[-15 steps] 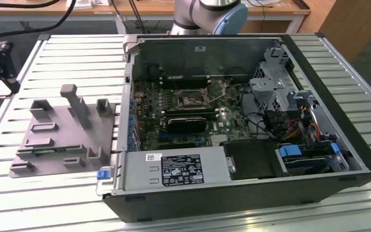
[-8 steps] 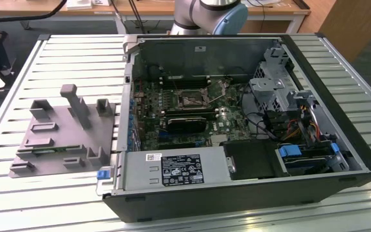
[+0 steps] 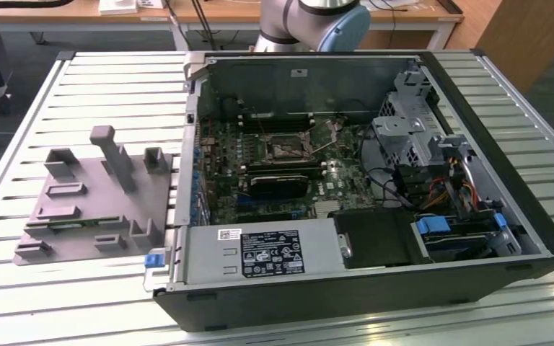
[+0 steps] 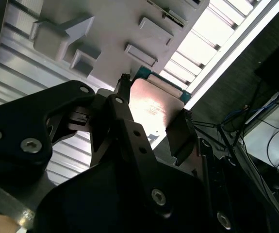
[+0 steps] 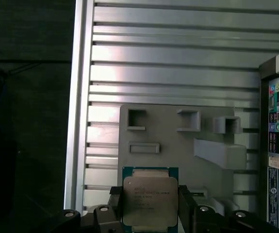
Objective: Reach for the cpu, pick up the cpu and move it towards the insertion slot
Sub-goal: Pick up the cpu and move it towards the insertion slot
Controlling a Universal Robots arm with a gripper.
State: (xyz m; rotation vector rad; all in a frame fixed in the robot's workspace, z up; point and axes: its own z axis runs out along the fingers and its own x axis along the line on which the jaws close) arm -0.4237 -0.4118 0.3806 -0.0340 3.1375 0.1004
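Note:
The cpu (image 5: pixel 150 200), a square chip with a silvery top and a green edge, sits between my gripper's (image 5: pixel 150 216) two black fingers (image 5: pixel 114 213), which press on two opposite sides. In the second wrist view the cpu (image 4: pixel 154 108) shows its shiny face, with the gripper (image 4: pixel 151 119) shut on it and held above the grey plastic tray (image 4: pixel 115 29). In the first wrist view that tray (image 5: pixel 173 138) lies below the chip. The insertion slot (image 3: pixel 284 148), a dark square socket in a metal frame, lies on the motherboard inside the open computer case (image 3: pixel 354 180).
The grey tray (image 3: pixel 75 209) with upright posts rests on the slatted metal table (image 3: pixel 113 86), on the exterior view's left of the case. The case's rear panel (image 5: pixel 277 145) stands close beside the tray. The table's edge (image 5: pixel 78 97) runs near the tray's other side.

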